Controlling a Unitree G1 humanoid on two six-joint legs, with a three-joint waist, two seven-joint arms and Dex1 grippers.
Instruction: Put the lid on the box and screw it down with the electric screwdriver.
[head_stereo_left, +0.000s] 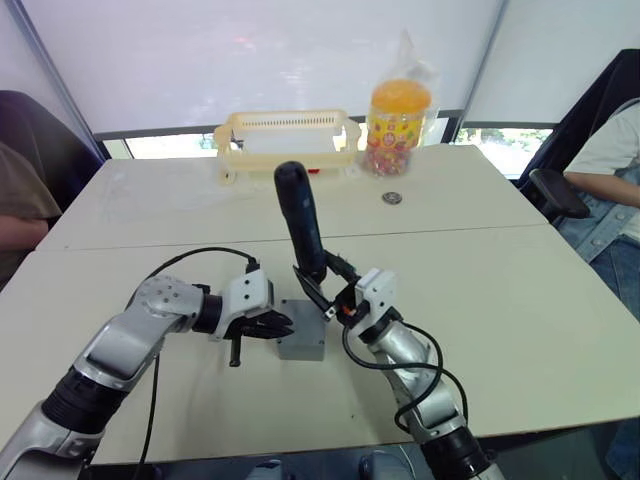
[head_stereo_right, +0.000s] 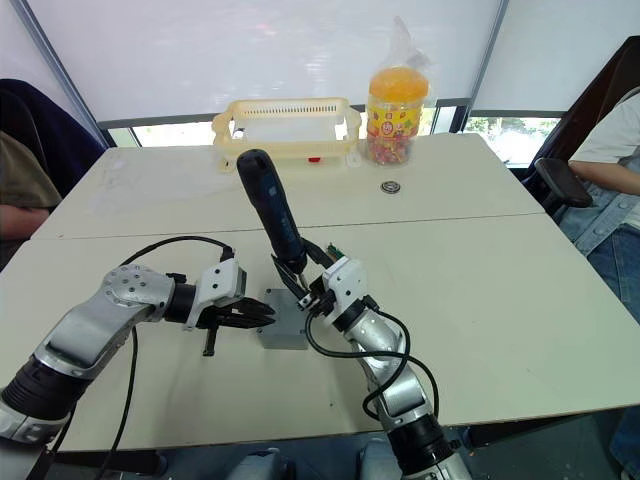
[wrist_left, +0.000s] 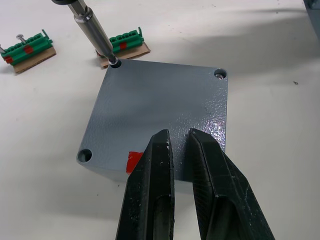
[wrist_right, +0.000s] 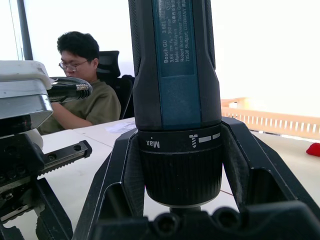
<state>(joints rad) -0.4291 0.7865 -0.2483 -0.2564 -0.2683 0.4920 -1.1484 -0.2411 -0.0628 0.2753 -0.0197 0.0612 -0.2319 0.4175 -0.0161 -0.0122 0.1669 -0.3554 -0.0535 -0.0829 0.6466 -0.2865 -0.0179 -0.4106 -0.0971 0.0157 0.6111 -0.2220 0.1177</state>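
The grey lid (wrist_left: 160, 100) lies flat on the grey box (head_stereo_left: 300, 348), which has a red mark (wrist_left: 132, 161) on its side. My left gripper (wrist_left: 179, 137) is shut, and its fingertips are at the lid's left edge. My right gripper (head_stereo_left: 322, 280) is shut on the electric screwdriver (head_stereo_left: 298, 215), a dark stick standing nearly upright and leaning a little left. Its metal bit (wrist_left: 95, 32) sits in one corner hole of the lid. A screw head (wrist_left: 220, 74) shows in the adjacent corner, and another corner hole (wrist_left: 85, 155) is open.
Two green terminal strips on cardboard (wrist_left: 27, 47) (wrist_left: 127, 42) lie just beyond the box. At the table's far side stand a yellow basket (head_stereo_left: 288, 140) and a candy jar (head_stereo_left: 398, 115), with a small round metal piece (head_stereo_left: 392, 198) nearer. People sit at both table ends.
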